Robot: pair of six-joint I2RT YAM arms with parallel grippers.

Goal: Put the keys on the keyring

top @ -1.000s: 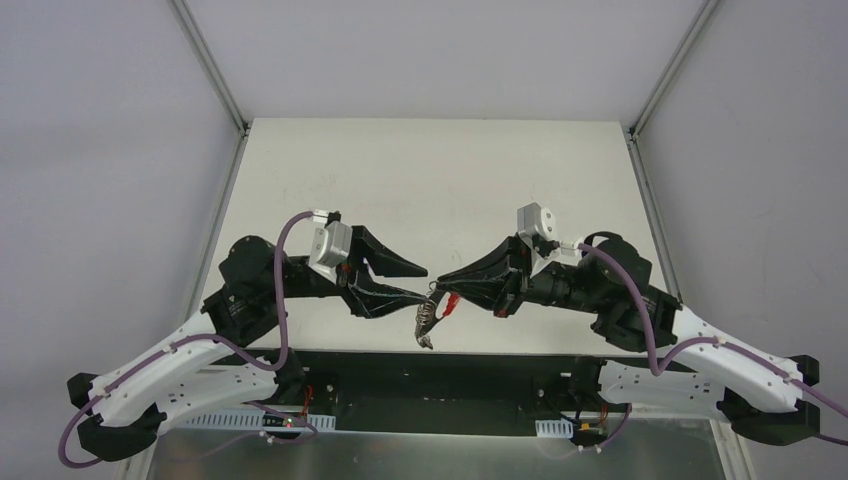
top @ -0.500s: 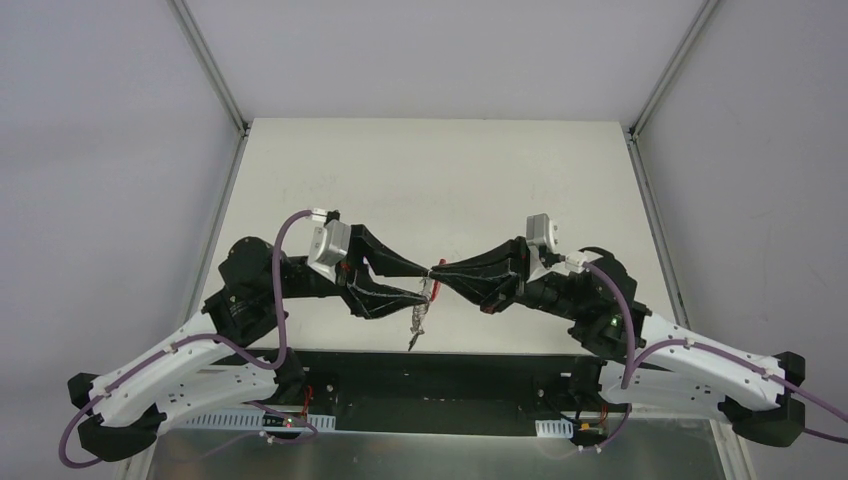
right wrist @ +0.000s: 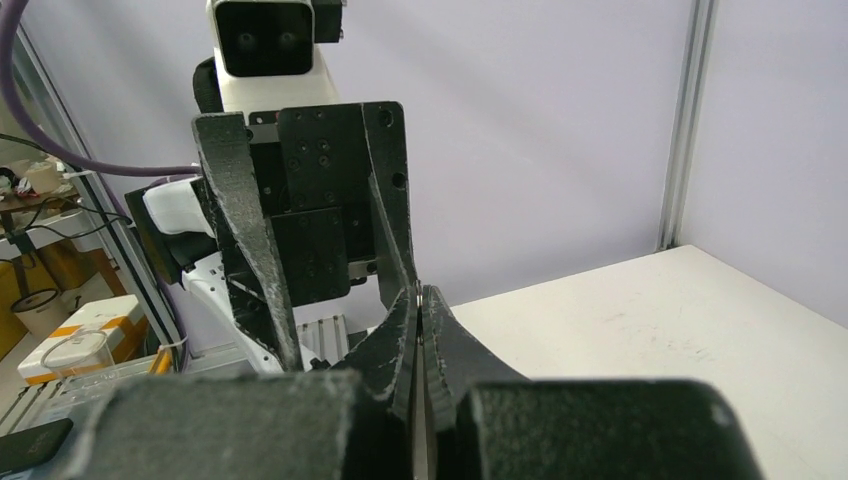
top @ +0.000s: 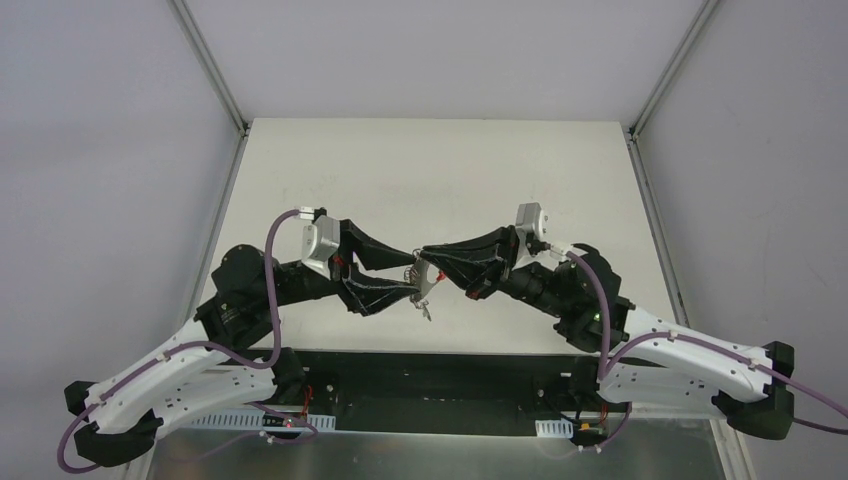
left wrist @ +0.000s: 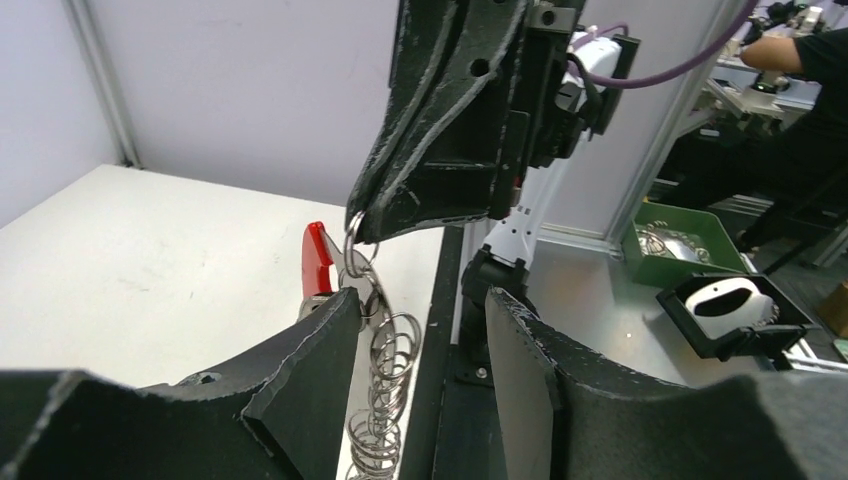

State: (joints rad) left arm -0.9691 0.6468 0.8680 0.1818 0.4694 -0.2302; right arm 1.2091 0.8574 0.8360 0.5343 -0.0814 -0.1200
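Both arms are now meeting farther from the near edge than a second ago, carrying the keyring (top: 425,288) along with them. It is showing as a hanging string of thin silver wire rings, with a red tag (left wrist: 318,262) near its top. Bare worktop (top: 430,170) is lying open beyond the arms; the near edge is running close below. The right gripper (left wrist: 360,228) jaws are pressing shut on the topmost ring. The left gripper (left wrist: 420,305) jaws are standing partly apart, the keyring dangling in the gap just beside one finger (left wrist: 310,360); whether they are touching cannot be told.
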